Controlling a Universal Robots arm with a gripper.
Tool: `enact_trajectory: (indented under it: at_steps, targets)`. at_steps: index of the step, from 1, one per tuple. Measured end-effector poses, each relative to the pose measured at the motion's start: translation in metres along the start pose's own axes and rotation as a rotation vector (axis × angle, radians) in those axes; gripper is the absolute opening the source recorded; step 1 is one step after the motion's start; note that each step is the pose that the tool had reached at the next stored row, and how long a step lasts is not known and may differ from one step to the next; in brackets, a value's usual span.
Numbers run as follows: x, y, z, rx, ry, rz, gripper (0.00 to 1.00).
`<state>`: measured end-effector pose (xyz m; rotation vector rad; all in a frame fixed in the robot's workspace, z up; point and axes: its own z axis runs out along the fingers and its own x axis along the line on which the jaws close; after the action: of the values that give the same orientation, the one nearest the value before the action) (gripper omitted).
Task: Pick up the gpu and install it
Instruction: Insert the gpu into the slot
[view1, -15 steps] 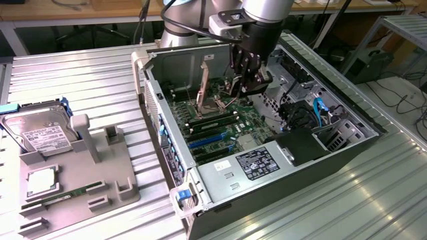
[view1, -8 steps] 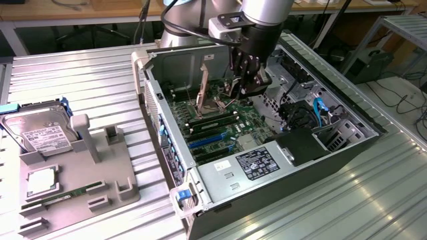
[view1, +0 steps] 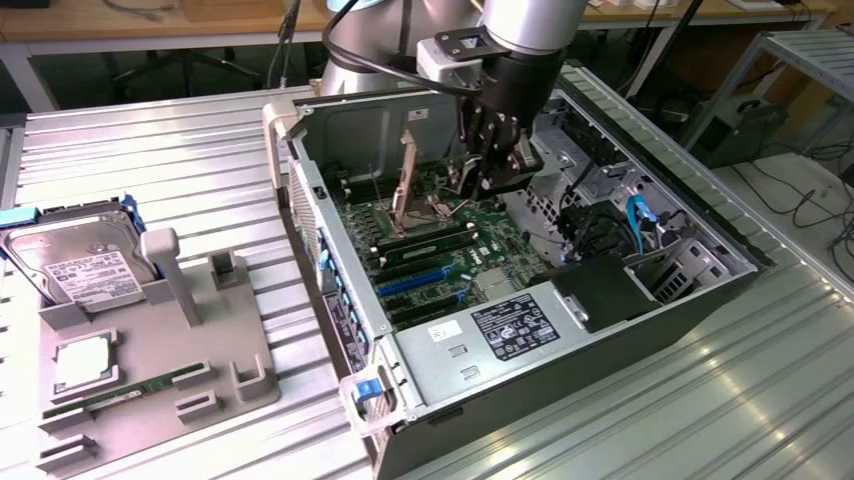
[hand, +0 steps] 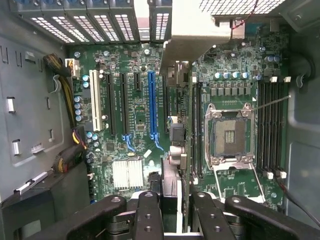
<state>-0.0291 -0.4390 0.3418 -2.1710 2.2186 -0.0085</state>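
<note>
My gripper (view1: 497, 160) hangs inside the open computer case (view1: 694, 300), above the green motherboard (view1: 441, 250). It is shut on the gpu (hand: 173, 145), a thin dark card seen edge-on in the wrist view, running away from the black fingers (hand: 149, 210). The card's pale silver bracket (hand: 195, 40) sits at its far end, near the case's rear slot grilles. The gpu hovers over the board between the long blue slot (hand: 151, 105) and the open CPU socket (hand: 227, 135), apart from both. In the exterior view the gpu (view1: 513, 178) shows as a dark piece under the fingers.
A grey parts tray (view1: 200, 380) on the exterior view's left carries a hard drive (view1: 80, 265), a CPU chip (view1: 83, 362) and a green RAM stick (view1: 134, 385). Case walls, the power supply (view1: 501, 328), drive bays (view1: 601, 230) and cable bundles (hand: 67, 105) hem in the board.
</note>
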Motion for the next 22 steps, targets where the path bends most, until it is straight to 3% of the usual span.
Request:
enact_trajectory:
  at_steps: [8,22]
  targets:
    - [0.0002,0.0005,0.0016,-0.0016,-0.0035,-0.067,0.28]
    - [0.0004,0.0006,0.0024,-0.0020,-0.0038,-0.079,0.28]
